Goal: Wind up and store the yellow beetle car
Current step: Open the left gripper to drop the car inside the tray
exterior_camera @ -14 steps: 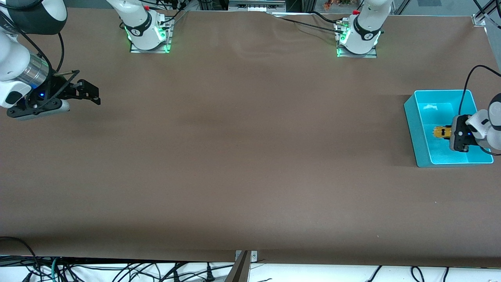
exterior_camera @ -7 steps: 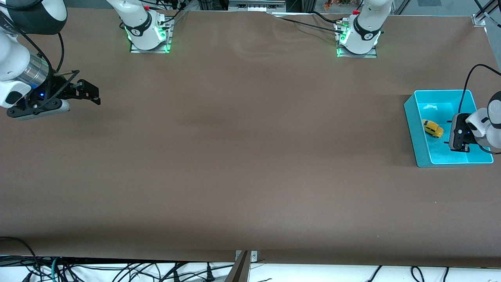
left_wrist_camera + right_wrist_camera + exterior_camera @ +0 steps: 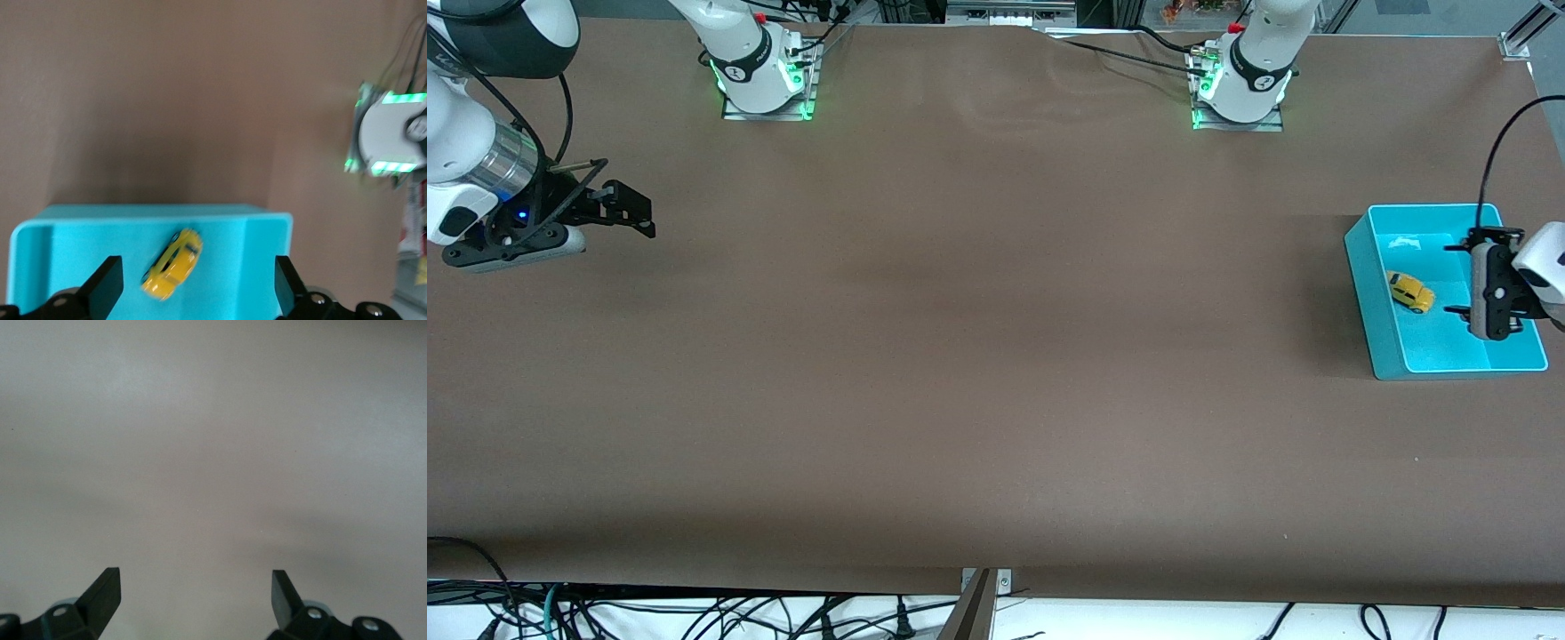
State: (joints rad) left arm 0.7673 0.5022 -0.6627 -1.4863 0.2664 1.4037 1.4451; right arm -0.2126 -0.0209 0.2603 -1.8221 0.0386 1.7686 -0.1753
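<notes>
The yellow beetle car (image 3: 1409, 292) lies loose on the floor of a teal bin (image 3: 1358, 267) at the left arm's end of the table. My left gripper (image 3: 1456, 278) is open and empty, held over the bin beside the car without touching it. In the left wrist view the car (image 3: 173, 263) lies slantwise in the bin (image 3: 67, 247), past my spread left gripper (image 3: 195, 287). My right gripper (image 3: 640, 213) is open and empty, waiting over bare table at the right arm's end; the right wrist view shows the right gripper (image 3: 195, 597) over bare table only.
The brown tabletop (image 3: 978, 356) stretches between the two grippers. Both arm bases (image 3: 760, 76) stand along the table's edge farthest from the front camera. Cables hang below the nearest edge.
My left gripper let go of the car, which now lies in the bin. The gripper opened and drew back from the car. The right arm has not moved.
</notes>
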